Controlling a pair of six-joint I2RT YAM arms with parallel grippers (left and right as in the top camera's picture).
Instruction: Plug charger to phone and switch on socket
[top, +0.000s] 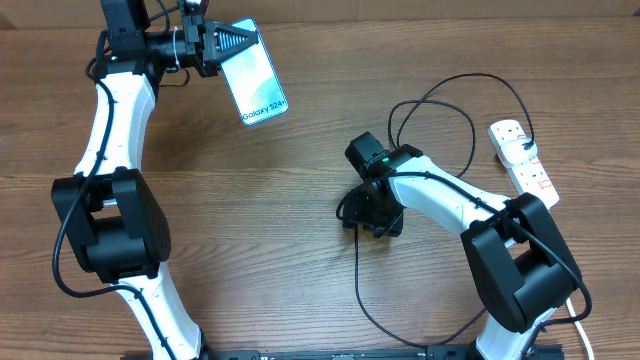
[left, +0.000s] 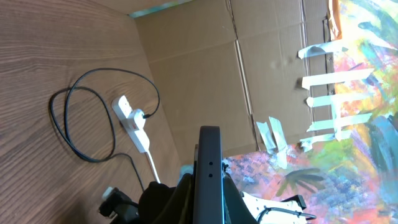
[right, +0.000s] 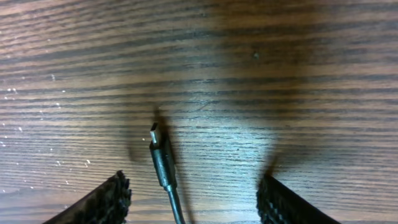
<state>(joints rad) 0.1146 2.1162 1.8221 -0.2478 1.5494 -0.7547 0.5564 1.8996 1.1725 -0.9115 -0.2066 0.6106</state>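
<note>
We see the phone (top: 255, 75) in the left gripper above the table, held on a diagonal, screen lit light blue, "Galaxy S24" text readable; the charger (right: 163, 163) is a thin black cable, slim plug flat on the wood, cable looping back to the socket (top: 522, 160); socket is a white strip at the right edge, black plug seated in it.

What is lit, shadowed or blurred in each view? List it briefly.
Overhead: even light, the phone screen bright, its text readable. Left wrist: the phone's dark edge fills the near centre, the socket beyond it sharp. Right wrist: the charger plug is sharp and throws a dark shadow on the table; the fingers are dark, cropped at the bottom edge.
</note>
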